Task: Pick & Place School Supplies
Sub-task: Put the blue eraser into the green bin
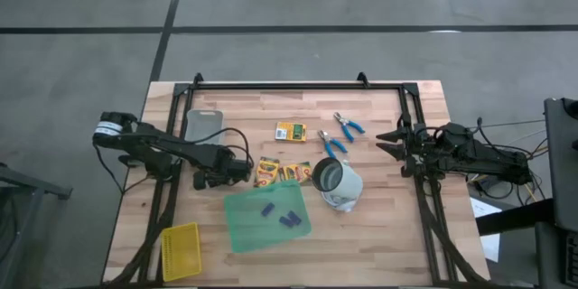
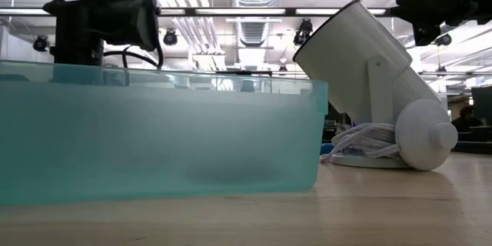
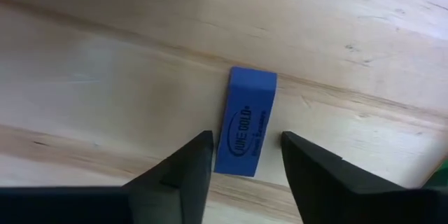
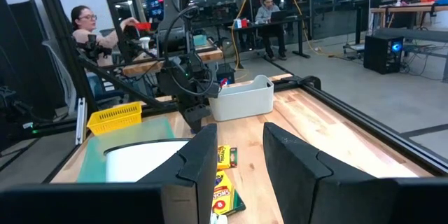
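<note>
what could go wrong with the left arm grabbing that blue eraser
1. The left end effector straddles only the near end of the blue eraser, so closing there might pivot or squeeze it out.
2. The eraser lies flat on the table, so the fingers could scrape wood or ride over it.
3. The crayon boxes lie close by and might get nudged.

On the table (image 1: 379,235), the green bin lies near the front with three erasers (image 1: 267,209) in it. Crayon boxes (image 1: 291,131) lie behind it, the lamp (image 1: 338,183) to its right. Pliers (image 1: 348,125) lie behind the lamp. The basket (image 1: 180,251) sits at the front left corner.
</note>
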